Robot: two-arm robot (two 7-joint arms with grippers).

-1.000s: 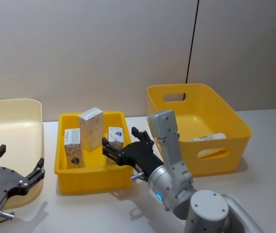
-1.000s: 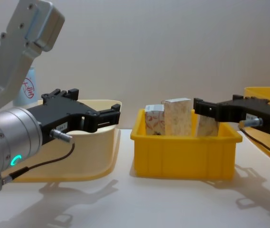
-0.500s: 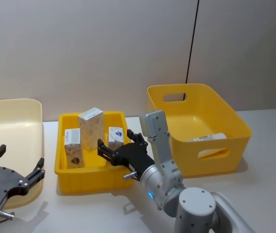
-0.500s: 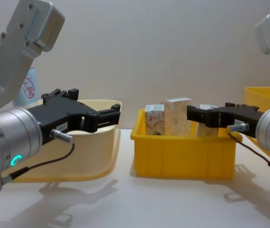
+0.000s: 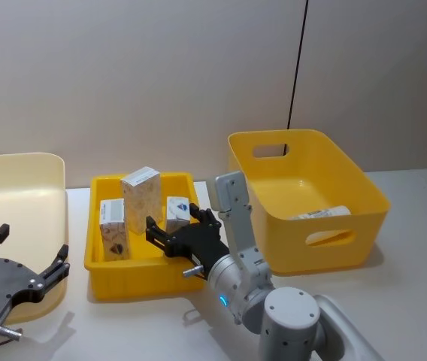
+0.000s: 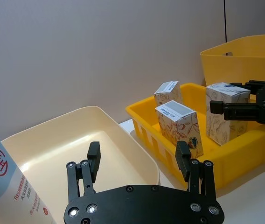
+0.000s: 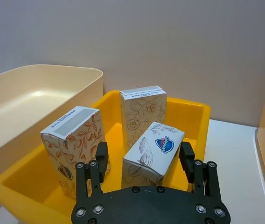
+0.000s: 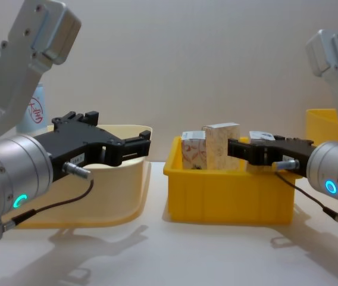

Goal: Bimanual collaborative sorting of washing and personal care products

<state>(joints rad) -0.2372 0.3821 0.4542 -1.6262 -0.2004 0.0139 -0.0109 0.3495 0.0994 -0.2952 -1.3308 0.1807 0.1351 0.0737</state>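
Three marbled cartons stand in a small yellow tray [image 5: 134, 274]: a short one [image 5: 113, 229], a tall one [image 5: 140, 199] and a tilted one with a blue logo [image 5: 177, 210]. My right gripper [image 5: 174, 220] reaches low over the tray's near right part, open. In the right wrist view its fingers [image 7: 102, 161] flank the tilted carton [image 7: 153, 151]; I cannot tell whether they touch it. My left gripper [image 6: 138, 158] hangs open and empty before the cream bin [image 6: 76, 144]. A light-blue tube [image 6: 2, 182] with a red circle logo stands close beside the left gripper.
A large yellow bin [image 5: 304, 195] with handle cut-outs sits right of the tray; a pale tube [image 5: 320, 213] lies in it. The cream bin [image 5: 18, 203] takes the left side. Bare white table lies in front of all three containers.
My right gripper has moved left and further in over the tray, so its open fingers now flank the tilted blue-logo carton. The left arm has stayed still.
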